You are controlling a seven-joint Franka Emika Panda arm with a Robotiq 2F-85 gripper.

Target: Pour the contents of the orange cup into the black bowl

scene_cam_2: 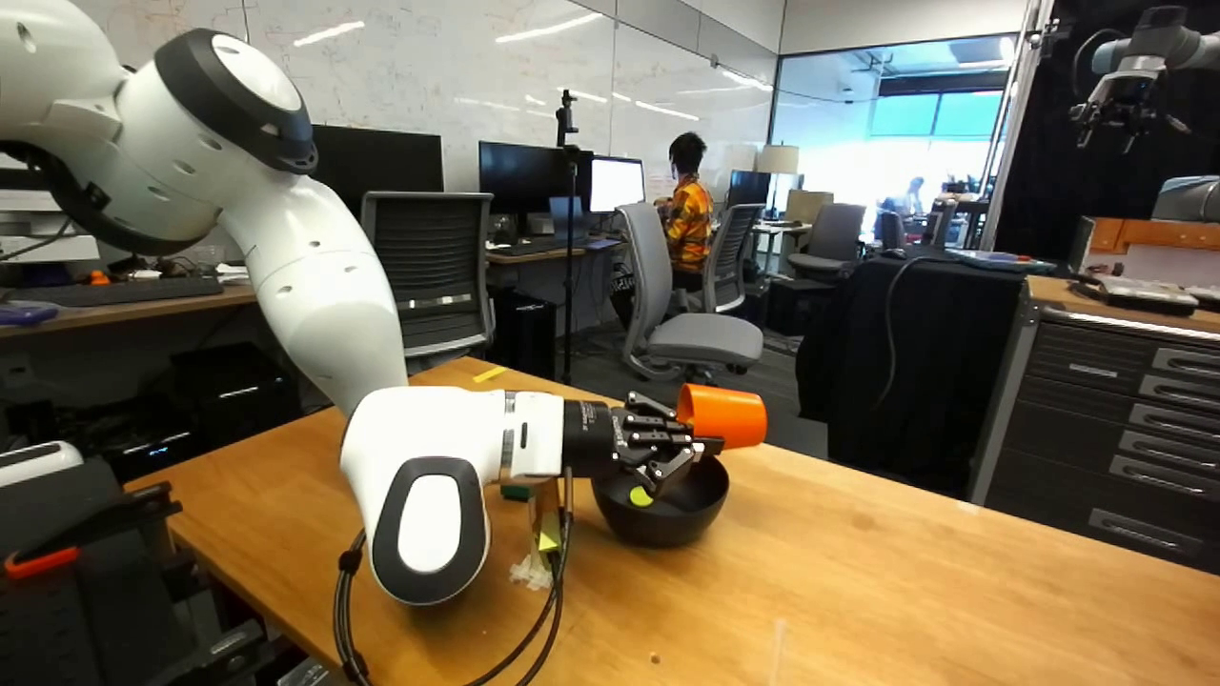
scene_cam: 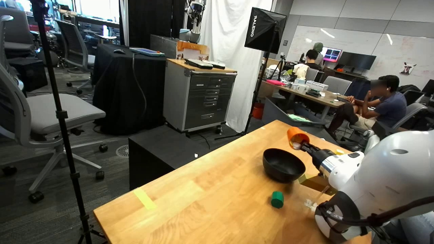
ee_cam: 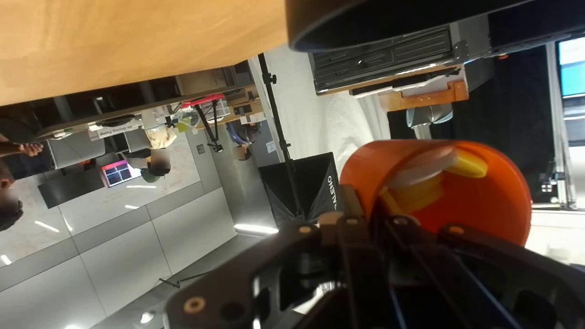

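Note:
My gripper (scene_cam: 304,146) is shut on the wall of the orange cup (scene_cam: 295,134), near its rim. In an exterior view the gripper (scene_cam_2: 703,445) holds the cup (scene_cam_2: 732,416) in the air, tipped nearly on its side, mouth towards the gripper. In the wrist view the fingertips (ee_cam: 365,212) pinch the cup (ee_cam: 484,201). The contents (ee_cam: 420,183), yellow and whitish pieces, lie inside it. The black bowl (scene_cam: 283,166) stands on the table near the cup; it also shows in the wrist view (ee_cam: 365,20). A yellow-green round spot shows against the bowl (scene_cam_2: 658,522); it lies inside.
A small green block (scene_cam: 277,199) stands on the wooden table (scene_cam: 190,200) near the bowl. A yellowish-brown box (scene_cam: 315,183) lies under the arm beside the bowl. Cables (scene_cam_2: 553,610) hang from the arm. Yellow tape (scene_cam: 144,198) marks the table's edge.

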